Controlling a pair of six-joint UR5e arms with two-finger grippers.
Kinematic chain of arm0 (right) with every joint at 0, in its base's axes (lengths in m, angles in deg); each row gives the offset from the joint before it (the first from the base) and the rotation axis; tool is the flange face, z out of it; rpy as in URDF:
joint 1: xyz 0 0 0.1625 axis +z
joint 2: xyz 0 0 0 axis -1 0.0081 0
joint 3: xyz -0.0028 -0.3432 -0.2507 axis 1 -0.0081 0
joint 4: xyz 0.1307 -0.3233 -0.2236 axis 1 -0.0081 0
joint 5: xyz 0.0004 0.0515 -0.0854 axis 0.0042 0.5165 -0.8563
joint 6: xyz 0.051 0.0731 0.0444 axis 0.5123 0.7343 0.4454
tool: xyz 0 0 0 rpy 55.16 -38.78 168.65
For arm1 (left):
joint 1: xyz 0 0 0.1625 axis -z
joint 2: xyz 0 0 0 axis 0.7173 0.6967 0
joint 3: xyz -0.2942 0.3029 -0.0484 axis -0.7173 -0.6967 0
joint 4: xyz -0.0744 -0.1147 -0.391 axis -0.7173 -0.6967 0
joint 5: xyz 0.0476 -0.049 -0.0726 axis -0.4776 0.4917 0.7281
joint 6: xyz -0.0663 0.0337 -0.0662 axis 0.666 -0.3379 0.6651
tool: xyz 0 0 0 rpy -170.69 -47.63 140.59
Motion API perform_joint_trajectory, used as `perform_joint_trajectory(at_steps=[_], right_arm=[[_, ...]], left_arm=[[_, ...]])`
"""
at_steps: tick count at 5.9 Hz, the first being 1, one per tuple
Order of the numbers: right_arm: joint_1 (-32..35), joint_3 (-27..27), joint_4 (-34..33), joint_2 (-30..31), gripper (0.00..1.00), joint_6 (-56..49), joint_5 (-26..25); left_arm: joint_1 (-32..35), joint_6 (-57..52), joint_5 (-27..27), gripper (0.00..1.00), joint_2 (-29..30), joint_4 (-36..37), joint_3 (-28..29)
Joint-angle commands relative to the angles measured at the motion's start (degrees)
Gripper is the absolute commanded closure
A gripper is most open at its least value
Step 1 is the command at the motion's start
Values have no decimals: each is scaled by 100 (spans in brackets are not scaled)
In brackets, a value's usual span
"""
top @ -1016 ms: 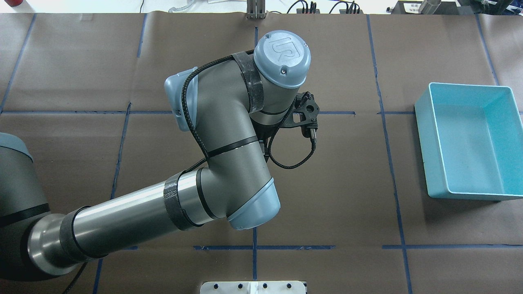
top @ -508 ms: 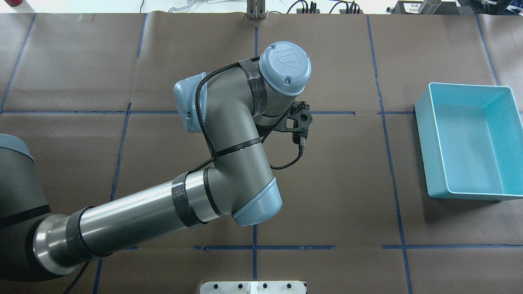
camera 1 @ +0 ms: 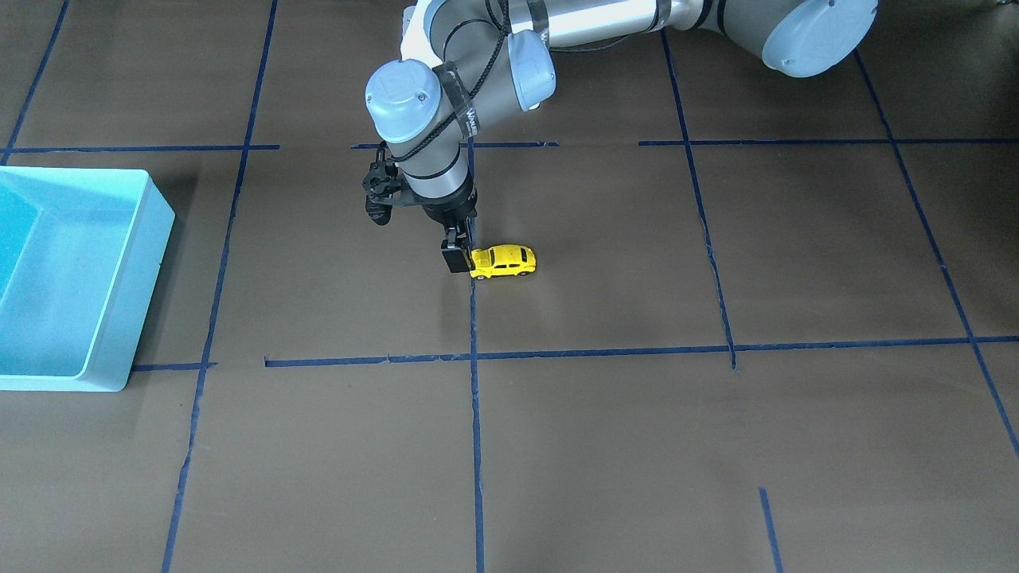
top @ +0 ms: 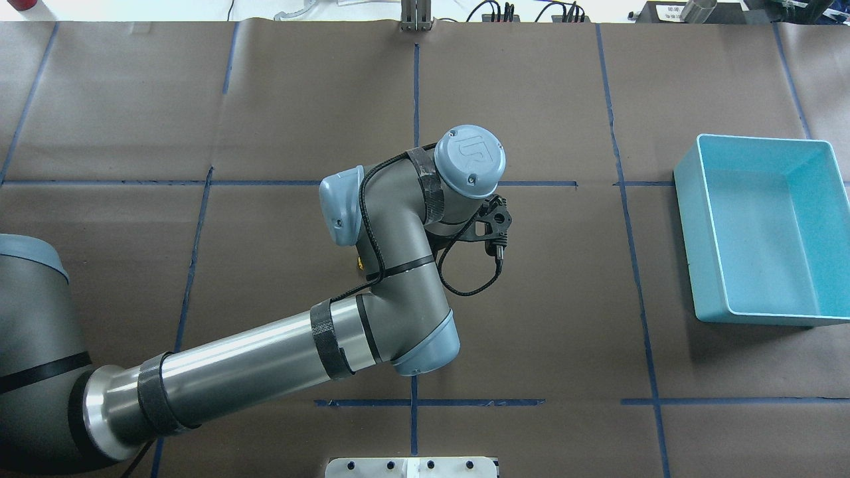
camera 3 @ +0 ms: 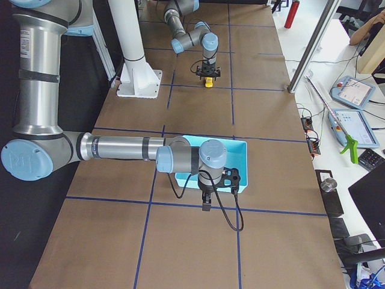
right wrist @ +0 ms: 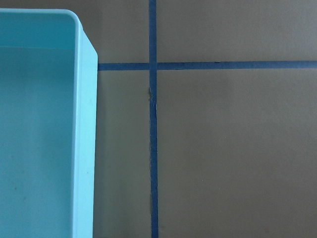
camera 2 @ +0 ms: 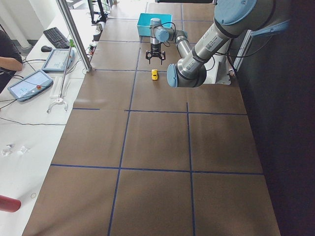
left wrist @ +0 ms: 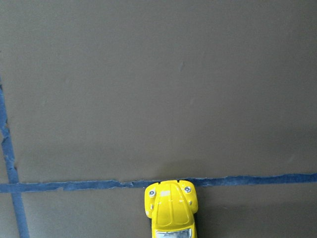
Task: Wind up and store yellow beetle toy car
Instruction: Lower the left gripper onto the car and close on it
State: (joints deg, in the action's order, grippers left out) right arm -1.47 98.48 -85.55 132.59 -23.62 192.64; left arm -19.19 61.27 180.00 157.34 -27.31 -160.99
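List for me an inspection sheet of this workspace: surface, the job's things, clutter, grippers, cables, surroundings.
Surface: brown paper-covered table with a blue tape grid.
Job's things: yellow beetle toy car on its wheels near the middle; empty turquoise bin far off, toward the robot's right.
Clutter: nothing seen.
Grippers: left gripper above one end of the car, jaws unclear; right gripper beside the bin, jaws unclear.
Cables: black cable looped at the left wrist.
Surroundings: tablet and keyboard on a side desk.
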Motion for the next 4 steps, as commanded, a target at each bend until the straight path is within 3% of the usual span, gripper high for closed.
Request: perform_joint_trajectory(at_steps=[1,4], right_arm=[[0,3,0,-2,0,0,0],[0,11,0,-2,0,0,0]], left_arm=[[-54,2,-39,0,-60,-166,275],[-98,-7,-251,0,-60,-184,364]])
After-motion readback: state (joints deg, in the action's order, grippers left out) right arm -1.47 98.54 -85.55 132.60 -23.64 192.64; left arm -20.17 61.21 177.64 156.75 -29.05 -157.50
